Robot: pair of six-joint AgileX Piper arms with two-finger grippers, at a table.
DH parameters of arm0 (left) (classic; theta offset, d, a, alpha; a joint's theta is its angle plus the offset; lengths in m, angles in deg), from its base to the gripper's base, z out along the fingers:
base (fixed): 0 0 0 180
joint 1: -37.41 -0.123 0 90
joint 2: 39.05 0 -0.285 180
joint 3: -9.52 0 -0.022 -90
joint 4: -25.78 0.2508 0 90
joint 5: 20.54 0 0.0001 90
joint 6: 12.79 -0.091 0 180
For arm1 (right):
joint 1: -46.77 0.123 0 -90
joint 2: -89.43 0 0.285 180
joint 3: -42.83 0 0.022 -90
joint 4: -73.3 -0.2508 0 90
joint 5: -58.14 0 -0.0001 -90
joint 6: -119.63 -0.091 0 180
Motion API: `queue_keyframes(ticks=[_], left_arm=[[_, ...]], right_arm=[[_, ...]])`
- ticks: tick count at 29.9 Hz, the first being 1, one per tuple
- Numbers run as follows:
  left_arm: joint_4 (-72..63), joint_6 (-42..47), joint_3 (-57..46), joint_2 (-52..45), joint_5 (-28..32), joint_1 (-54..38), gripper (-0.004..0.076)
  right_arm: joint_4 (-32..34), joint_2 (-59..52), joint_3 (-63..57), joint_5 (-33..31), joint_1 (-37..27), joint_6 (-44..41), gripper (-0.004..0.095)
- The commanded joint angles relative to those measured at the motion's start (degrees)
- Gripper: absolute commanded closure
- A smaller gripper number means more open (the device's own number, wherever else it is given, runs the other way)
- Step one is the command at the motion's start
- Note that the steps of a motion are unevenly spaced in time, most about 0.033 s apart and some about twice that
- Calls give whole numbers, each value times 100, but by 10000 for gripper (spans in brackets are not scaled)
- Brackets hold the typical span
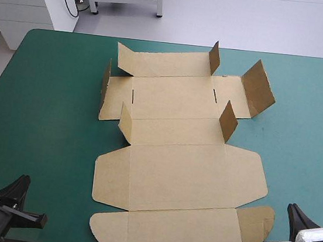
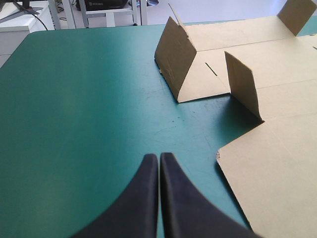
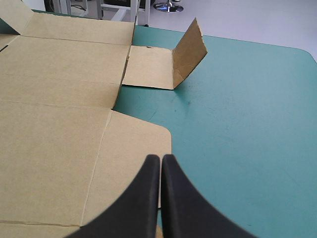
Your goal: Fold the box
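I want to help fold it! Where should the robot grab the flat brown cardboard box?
Probably the raised end flap at the far right of the brown cardboard box, approached from the table's right side by the right gripper. It stands up off the teal-green cover, so its free top edge can be pinched; the flat panels lie flush.

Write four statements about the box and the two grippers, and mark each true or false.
1. The box lies mostly flat on the table, with a few small flaps standing up. True.
2. The left gripper is holding an edge of the box. False: it is shut on nothing, over bare table beside the box.
3. The right gripper is shut. True.
4. The box is a finished tray with every wall tucked in. False: its big panels lie spread flat, and no wall is tucked.
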Motion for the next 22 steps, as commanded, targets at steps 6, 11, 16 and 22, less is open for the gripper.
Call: queue_keyframes(ticks=[6,11,16,22], left_arm=[[-70,-3,124,-38,431,9,731],[-70,-3,124,-38,431,9,731],[-70,-3,124,-38,431,9,731],[-70,-14,124,-38,431,9,731]], right_arm=[[17,-154,175,402,-40,45,910],[17,-154,175,402,-40,45,910],[17,-154,175,413,-40,45,910],[40,85,270,422,-40,118,910]])
